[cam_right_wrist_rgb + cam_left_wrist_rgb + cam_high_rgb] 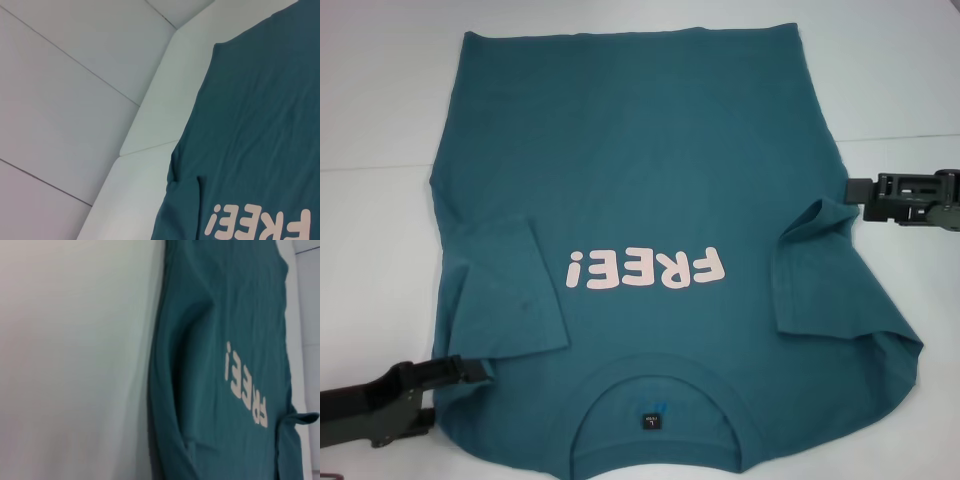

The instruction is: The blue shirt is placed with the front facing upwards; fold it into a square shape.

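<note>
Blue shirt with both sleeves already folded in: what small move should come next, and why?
Probably a lengthwise fold. The blue shirt lies front up on the table, both sleeves turned onto the body beside the "FREE!" print. The left tool sits at the shirt's edge near the collar, the right tool at the opposite edge by its sleeve. The body lies unfolded, so bringing collar toward hem seems next.

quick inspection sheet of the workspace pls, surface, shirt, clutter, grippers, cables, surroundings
surface: white table, bare around the shirt
job's things: blue shirt front up, FREE! print showing, collar nearest the robot, both sleeves folded inward onto the body
clutter: nothing seen
grippers: left gripper at the shirt's near left edge by the folded sleeve; right gripper at the right sleeve's edge
cables: nothing seen
surroundings: pale floor tiles beside the table
</note>
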You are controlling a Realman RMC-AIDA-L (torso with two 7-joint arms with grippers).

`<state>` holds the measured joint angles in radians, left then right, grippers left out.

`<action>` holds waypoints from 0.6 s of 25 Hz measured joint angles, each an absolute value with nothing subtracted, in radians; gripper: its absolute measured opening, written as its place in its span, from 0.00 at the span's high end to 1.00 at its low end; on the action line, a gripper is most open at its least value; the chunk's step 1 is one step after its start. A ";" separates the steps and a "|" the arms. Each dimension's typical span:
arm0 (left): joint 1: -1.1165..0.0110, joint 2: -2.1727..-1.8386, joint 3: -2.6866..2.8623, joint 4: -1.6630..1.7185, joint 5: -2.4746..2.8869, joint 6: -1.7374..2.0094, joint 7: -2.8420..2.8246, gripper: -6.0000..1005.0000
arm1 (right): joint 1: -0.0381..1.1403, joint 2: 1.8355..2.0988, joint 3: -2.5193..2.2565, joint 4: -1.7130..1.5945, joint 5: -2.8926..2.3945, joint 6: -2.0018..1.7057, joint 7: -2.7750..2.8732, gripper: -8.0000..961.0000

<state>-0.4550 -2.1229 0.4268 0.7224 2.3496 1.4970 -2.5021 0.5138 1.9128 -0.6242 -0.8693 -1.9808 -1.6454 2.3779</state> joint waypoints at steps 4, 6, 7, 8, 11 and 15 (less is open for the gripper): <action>-0.455 -2.119 0.426 0.722 2.348 1.504 -2.501 0.16 | 0.513 1.913 -0.618 -0.868 -1.980 -1.647 2.376 0.13; -0.455 -2.119 0.426 0.722 2.350 1.505 -2.501 0.20 | 0.512 1.913 -0.615 -0.868 -1.979 -1.648 2.376 0.13; -0.455 -2.119 0.425 0.721 2.352 1.504 -2.501 0.22 | 0.512 1.913 -0.615 -0.868 -1.979 -1.649 2.376 0.13; -0.455 -2.119 0.425 0.721 2.353 1.503 -2.501 0.24 | 0.512 1.913 -0.615 -0.868 -1.979 -1.649 2.376 0.13; -0.455 -2.118 0.428 0.721 2.357 1.498 -2.501 0.29 | 0.512 1.913 -0.614 -0.868 -1.979 -1.649 2.376 0.13; -0.456 -2.117 0.428 0.719 2.358 1.497 -2.501 0.60 | 0.512 1.913 -0.613 -0.868 -1.979 -1.649 2.376 0.13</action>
